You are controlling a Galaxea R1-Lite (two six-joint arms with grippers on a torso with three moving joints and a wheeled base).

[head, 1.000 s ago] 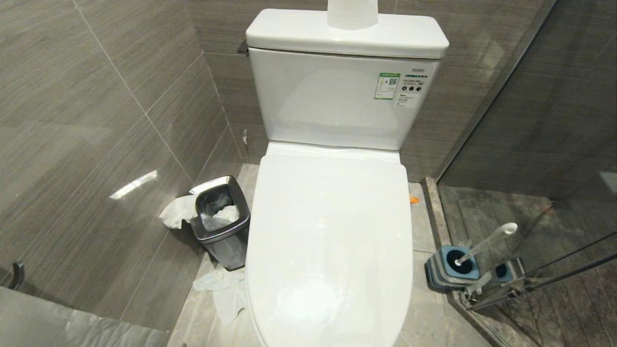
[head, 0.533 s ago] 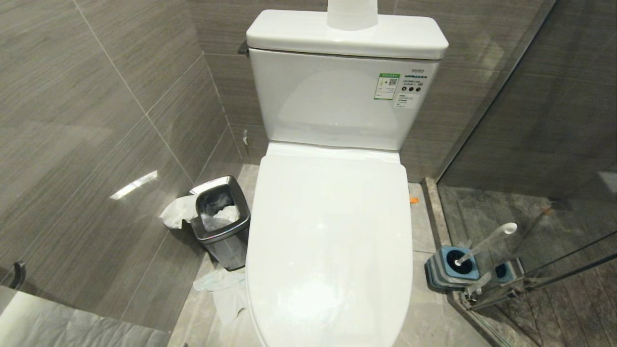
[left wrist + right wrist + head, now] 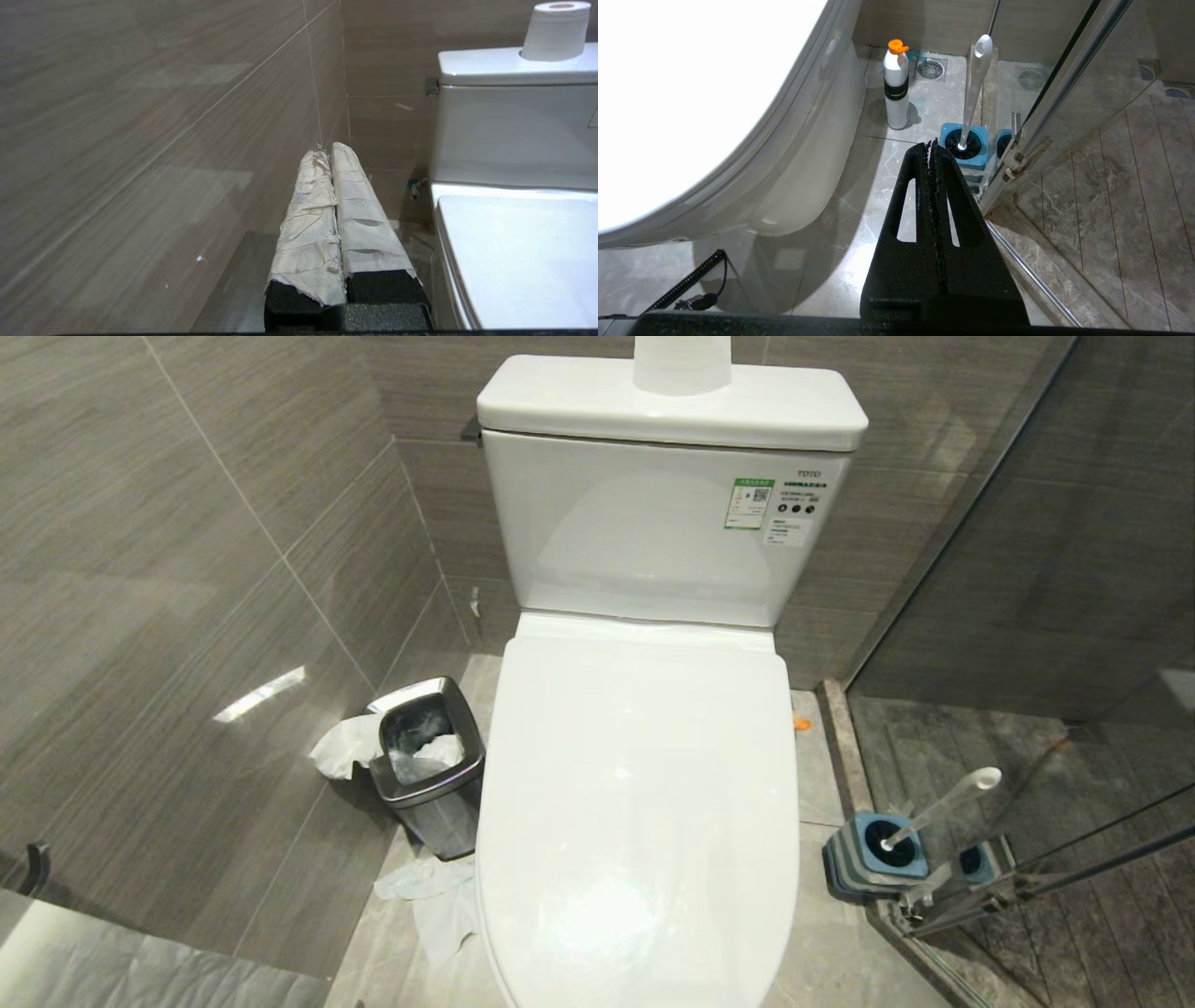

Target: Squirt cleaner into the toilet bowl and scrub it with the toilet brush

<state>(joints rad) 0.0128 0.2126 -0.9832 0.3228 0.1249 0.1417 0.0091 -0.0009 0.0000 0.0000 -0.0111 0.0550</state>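
The white toilet bowl point(image 3: 644, 784) fills the middle of the head view with its lid down, so the basin is hidden. The toilet brush point(image 3: 943, 807) stands in a blue holder point(image 3: 878, 854) on the floor to the toilet's right. Its white handle point(image 3: 976, 88) stands up out of the holder. A white cleaner bottle point(image 3: 896, 88) with an orange cap stands beside the toilet base. My right gripper point(image 3: 933, 142) is shut and empty, well above the floor, short of the holder. My left gripper point(image 3: 327, 149), fingers wrapped in white, is shut and empty beside the toilet's left side.
A steel bin point(image 3: 429, 761) holding tissue stands left of the toilet, with crumpled paper point(image 3: 434, 896) on the floor by it. A paper roll point(image 3: 681, 359) sits on the tank. The glass shower door point(image 3: 1027, 616) closes off the right. A floor drain point(image 3: 930, 69) lies behind the bottle.
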